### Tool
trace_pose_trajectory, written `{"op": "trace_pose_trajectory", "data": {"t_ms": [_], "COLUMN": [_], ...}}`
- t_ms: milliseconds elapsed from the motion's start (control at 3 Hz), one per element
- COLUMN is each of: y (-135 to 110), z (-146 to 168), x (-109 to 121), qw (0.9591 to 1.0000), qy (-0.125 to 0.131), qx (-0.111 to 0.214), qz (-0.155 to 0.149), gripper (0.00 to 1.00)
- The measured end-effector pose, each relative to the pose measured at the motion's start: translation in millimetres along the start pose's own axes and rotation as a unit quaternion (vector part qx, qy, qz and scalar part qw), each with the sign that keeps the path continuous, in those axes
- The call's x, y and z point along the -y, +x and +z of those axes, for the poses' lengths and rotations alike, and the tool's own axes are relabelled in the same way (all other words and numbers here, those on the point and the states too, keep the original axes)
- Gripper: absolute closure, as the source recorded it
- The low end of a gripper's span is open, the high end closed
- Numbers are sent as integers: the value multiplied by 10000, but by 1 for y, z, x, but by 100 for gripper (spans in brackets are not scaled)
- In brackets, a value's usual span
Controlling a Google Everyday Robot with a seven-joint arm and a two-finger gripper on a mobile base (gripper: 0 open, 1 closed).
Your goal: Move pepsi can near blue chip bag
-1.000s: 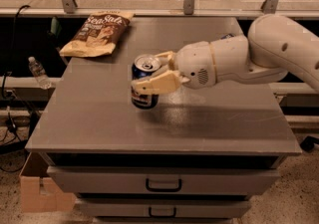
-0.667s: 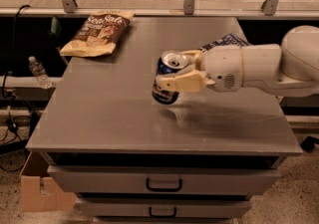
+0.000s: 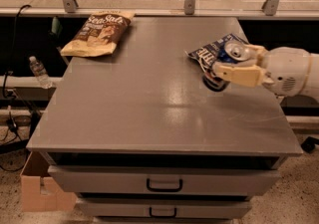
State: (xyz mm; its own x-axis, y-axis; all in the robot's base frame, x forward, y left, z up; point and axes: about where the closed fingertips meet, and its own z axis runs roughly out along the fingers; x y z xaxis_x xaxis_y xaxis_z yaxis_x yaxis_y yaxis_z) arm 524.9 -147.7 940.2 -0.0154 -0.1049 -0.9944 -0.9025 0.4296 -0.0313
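The pepsi can (image 3: 225,57), dark blue with a silver top, is held tilted in my gripper (image 3: 238,66) at the right side of the grey table (image 3: 149,98). The gripper's tan fingers (image 3: 239,74) are shut around the can's side, and the can's base is just above the tabletop. The blue chip bag (image 3: 208,52) lies flat right behind and under the can, partly hidden by the can and the gripper. My white arm comes in from the right edge.
A brown-and-tan "Sea Salt" chip bag (image 3: 98,34) lies at the table's back left corner. Drawers (image 3: 164,184) are below the tabletop. A water bottle (image 3: 39,71) and a cardboard box (image 3: 42,190) are on the left, off the table.
My gripper has carried the can to the right and farther back, from the table's middle to right beside the blue chip bag. The brown bag has not moved.
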Motion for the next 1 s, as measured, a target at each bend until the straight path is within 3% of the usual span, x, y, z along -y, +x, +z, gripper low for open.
{"op": "trace_pose_trajectory", "data": {"t_ms": [333, 667, 1000], "y": [-4, 6, 22], "z": [-48, -81, -94], "x": [38, 69, 96], "qw": [9987, 9959, 9933], "qy": [511, 871, 1071], "qx": [-61, -191, -183], "qz": [-30, 150, 392], "gripper": [100, 100, 100]}}
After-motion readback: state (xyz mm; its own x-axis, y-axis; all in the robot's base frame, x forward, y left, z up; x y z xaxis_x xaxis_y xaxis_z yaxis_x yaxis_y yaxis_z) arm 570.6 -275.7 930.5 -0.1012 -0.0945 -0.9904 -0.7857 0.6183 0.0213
